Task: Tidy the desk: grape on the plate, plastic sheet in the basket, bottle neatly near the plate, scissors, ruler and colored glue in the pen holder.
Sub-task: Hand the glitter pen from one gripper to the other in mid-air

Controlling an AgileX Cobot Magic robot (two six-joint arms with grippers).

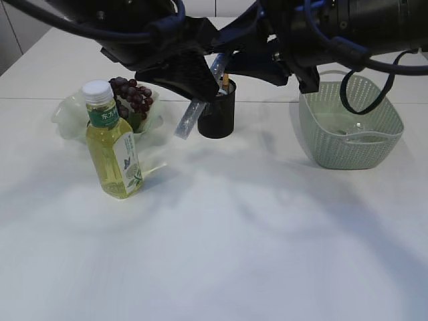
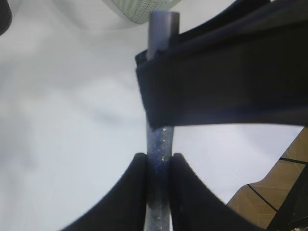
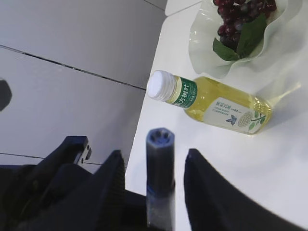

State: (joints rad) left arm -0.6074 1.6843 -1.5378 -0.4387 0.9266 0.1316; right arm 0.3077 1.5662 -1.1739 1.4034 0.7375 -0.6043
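The colored glue [image 1: 189, 118], a blue glitter tube, hangs slanted just left of the black pen holder [image 1: 217, 111]. My left gripper [image 2: 159, 156] is shut on the tube [image 2: 159, 139]. My right gripper [image 3: 154, 153] straddles the tube's other end [image 3: 160, 168] with a gap on each side, so it is open. The grape bunch [image 1: 132, 95] lies on the pale plate [image 1: 65, 115]. The bottle [image 1: 114, 144] of yellow drink stands upright in front of the plate. Something orange [image 1: 225, 81] sticks out of the pen holder. Scissors and ruler cannot be made out.
A pale green basket [image 1: 351, 122] stands at the right with something clear lying in its bottom. In the right wrist view the bottle [image 3: 216, 103] and grapes [image 3: 240, 14] lie beyond the jaws. Both arms crowd the space above the pen holder.
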